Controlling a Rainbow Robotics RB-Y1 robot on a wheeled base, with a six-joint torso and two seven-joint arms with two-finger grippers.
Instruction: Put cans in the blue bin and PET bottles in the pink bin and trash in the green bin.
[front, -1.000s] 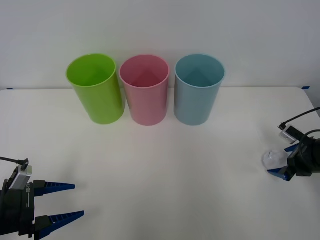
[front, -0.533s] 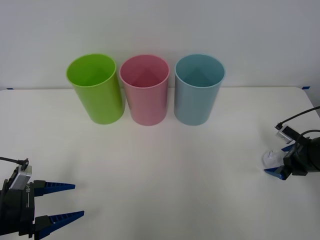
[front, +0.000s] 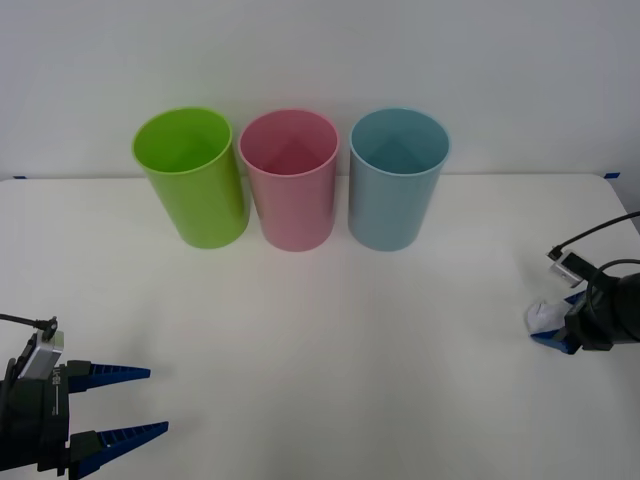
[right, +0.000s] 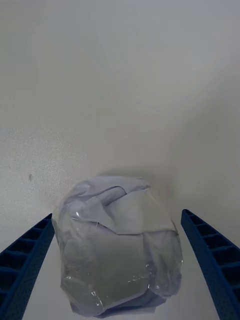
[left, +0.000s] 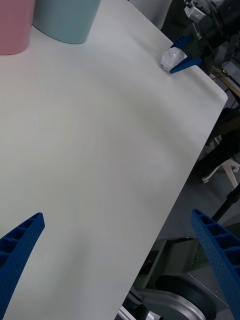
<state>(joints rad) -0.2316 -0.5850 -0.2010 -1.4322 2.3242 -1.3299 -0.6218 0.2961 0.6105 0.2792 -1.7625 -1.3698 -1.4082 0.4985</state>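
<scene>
Looking like a robotics lab or test bench: a bare white table (front: 320, 330) is sitting against a plain white wall (front: 320, 50), with small blue tape marks (front: 611, 175) sticking at the table's far edges. Three plastic bins, green bin (front: 192, 177), pink bin (front: 290, 180), blue bin (front: 397, 178), are standing in a neat staged row. Past the table edge, a wheeled chair base (left: 220, 167) and stand legs are showing on a grey floor.

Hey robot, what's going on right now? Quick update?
Right gripper closing, straddling the trash near table's right edge. Left gripper open, parked front left. Green bin far left of row; path unobstructed.
</scene>
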